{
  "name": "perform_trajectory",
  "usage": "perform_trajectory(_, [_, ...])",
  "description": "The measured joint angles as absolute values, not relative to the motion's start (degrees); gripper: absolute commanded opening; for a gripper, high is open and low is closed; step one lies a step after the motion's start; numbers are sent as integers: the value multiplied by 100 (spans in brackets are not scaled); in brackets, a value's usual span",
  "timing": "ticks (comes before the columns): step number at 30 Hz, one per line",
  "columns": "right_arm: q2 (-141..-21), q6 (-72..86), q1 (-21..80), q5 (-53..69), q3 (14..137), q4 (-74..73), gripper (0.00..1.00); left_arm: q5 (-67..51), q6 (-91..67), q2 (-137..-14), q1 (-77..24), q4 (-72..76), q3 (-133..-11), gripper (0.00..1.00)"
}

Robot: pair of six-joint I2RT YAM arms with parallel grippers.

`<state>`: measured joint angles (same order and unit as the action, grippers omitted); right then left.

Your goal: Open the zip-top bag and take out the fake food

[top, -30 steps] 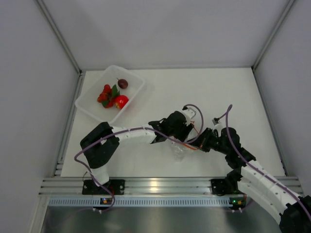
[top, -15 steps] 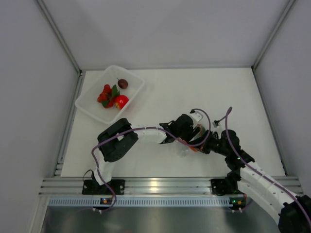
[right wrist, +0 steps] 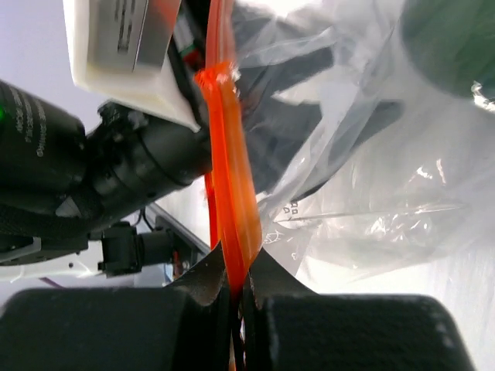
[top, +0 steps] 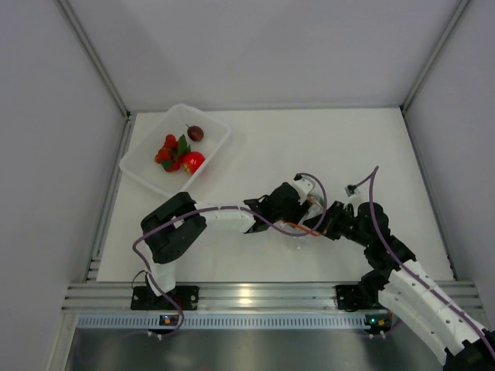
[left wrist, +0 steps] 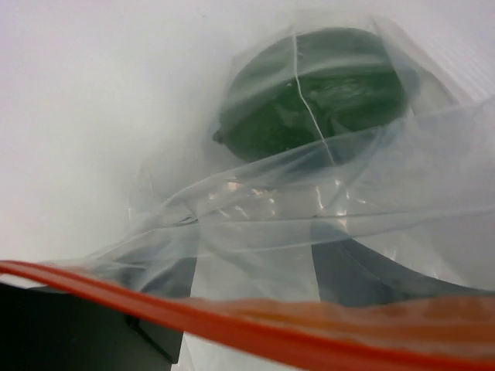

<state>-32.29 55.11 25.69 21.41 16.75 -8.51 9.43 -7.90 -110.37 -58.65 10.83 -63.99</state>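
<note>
Orange is the colour of the zip strip [right wrist: 229,193]. My right gripper [right wrist: 240,280] is pinched tight on it, with its two black tips pressed together and the strip between them. That pinch has not let go since a second ago.

My left arm has changed. Half a second ago its elbow swung out toward the middle of the table [top: 325,147]. Now it sits back a bit to the left. My left gripper [top: 296,223] is still right at the zip-top bag [left wrist: 332,209], close to my right one. The bag is tucked between my two grippers, near the front of the table.

My left fingers [left wrist: 360,274] show as two dark shapes with clear plastic over them. They stand partly apart with a gap between them. I cannot tell if they grip the plastic.

Now I count. I see one bag. One green ball [left wrist: 317,93] is inside it, past my left fingers. One clear tub [top: 147,168] sits far off at the back left. In it lie one red tomato [top: 193,161], one dark ball [top: 196,133] and one bunch of little red balls [top: 168,150] with green leaves. They have not moved. That makes four pieces of fake food, three in the tub and one in the bag.
</note>
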Motion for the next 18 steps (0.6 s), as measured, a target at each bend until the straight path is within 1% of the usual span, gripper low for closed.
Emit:
perform_trajectory(2, [-3057,5468,2569,1968,1793,-954,0,1079,-751,-10707,-5870,919,-6200,63])
perform_trajectory(9, [-2543,5852,2569,1463,1754,-1105,0,1546,-707,-9784,-5922,86,-6149,63])
perform_trajectory(14, [-2532,6165,2576,1308,1623,-972,0,1693,-711,-9376,-5986,-676,-6163,64])
perform_trajectory(18, [-2676,6547,2587,1417,1223,-454,0,1673,-709,-9137,-6005,-1208,-6311,65])
